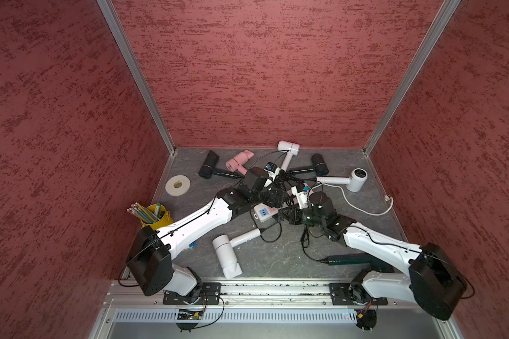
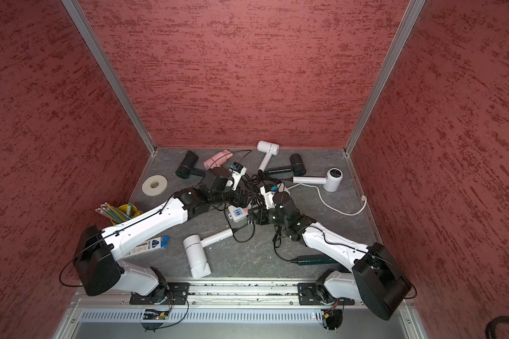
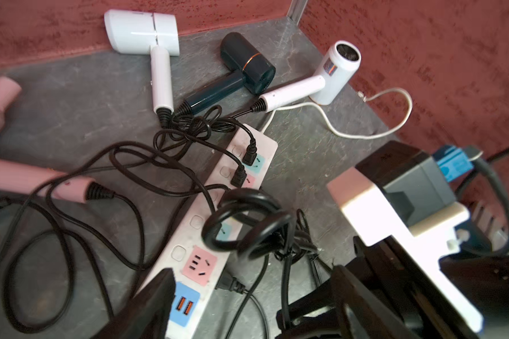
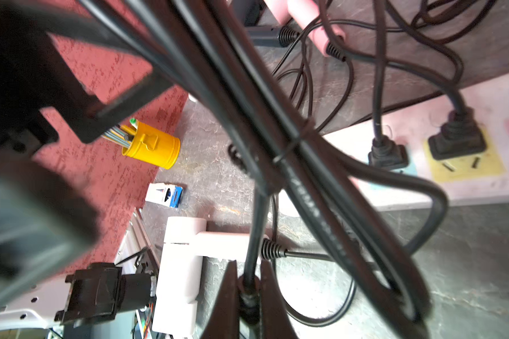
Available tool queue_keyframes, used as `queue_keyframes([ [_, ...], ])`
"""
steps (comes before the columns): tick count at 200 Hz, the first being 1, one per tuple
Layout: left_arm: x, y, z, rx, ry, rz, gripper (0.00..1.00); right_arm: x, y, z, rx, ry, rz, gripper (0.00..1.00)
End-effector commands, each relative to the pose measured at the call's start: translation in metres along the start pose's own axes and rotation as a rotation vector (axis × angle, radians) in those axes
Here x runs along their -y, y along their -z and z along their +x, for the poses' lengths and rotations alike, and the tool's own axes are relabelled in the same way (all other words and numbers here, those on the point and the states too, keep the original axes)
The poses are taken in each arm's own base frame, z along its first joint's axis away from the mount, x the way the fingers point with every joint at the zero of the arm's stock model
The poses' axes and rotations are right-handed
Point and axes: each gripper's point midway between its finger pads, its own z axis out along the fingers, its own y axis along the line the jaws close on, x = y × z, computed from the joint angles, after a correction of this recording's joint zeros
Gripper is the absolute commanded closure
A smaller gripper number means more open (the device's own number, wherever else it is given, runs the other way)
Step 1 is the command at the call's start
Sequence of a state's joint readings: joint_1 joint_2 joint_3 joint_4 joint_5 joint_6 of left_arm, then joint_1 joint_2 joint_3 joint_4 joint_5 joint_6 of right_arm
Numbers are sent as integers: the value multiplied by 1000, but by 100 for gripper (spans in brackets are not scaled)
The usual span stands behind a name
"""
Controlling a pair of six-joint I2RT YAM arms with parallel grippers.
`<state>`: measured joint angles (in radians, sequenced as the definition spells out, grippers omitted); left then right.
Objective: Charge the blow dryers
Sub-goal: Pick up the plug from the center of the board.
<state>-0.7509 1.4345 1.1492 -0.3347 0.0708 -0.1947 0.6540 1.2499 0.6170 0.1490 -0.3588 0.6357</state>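
Note:
Several blow dryers lie on the grey floor: black [image 1: 208, 168], pink [image 1: 238, 160] and white [image 1: 288, 148] at the back, a white one [image 1: 227, 255] in front and a dark green one [image 1: 350, 259] under my right arm. Their black cords tangle over the white power strip [image 3: 188, 234], where several plugs [image 3: 249, 155] sit in sockets. My left gripper [image 3: 256, 305] hangs open over the strip's USB end with nothing between its fingers. My right gripper [image 4: 249, 293] is shut on a black plug cord just off the strip's near end [image 1: 263, 212].
A yellow cup of pencils [image 1: 155, 218] and a tape roll [image 1: 177, 185] stand at the left. A blue-and-white packet [image 2: 152, 245] lies under my left arm. The strip's white cable [image 1: 365, 205] loops to the right wall. Red walls close three sides.

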Motion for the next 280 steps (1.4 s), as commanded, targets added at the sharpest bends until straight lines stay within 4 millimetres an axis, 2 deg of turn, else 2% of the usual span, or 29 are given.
queue_keyframes([
  [1, -1, 17, -10, 67, 35, 11, 5, -14, 8, -26, 133, 2, -47, 100],
  [20, -10, 24, -2, 78, 63, -20, 0, -12, 11, -26, 164, -17, -49, 100],
  [45, -21, 28, 16, 86, 105, -52, 0, -8, 17, -32, 215, -43, -49, 100],
  [82, -22, 31, 38, 76, 174, -16, 0, -3, 21, -40, 261, -69, -34, 100],
  [103, -14, 33, 42, 69, 208, 56, 0, -1, 25, -42, 289, -96, -46, 100],
  [120, 4, 33, 45, 54, 202, 166, 0, -1, 30, -44, 316, -122, -71, 100],
  [136, 20, 28, 51, 20, 194, 265, 0, -3, 34, -46, 334, -143, -102, 100],
  [161, 33, 19, 62, -25, 197, 352, 0, -4, 39, -50, 355, -159, -127, 100],
  [189, 46, 17, 63, -30, 216, 443, 10, -1, 40, -51, 364, -179, -133, 100],
  [205, 47, 13, 65, -36, 225, 455, 17, -1, 41, -51, 369, -193, -149, 100],
  [243, 48, 3, 72, -59, 230, 468, 42, -5, 41, -51, 368, -212, -198, 100],
  [280, 49, -6, 77, -78, 241, 483, 56, -7, 41, -50, 363, -225, -220, 100],
])
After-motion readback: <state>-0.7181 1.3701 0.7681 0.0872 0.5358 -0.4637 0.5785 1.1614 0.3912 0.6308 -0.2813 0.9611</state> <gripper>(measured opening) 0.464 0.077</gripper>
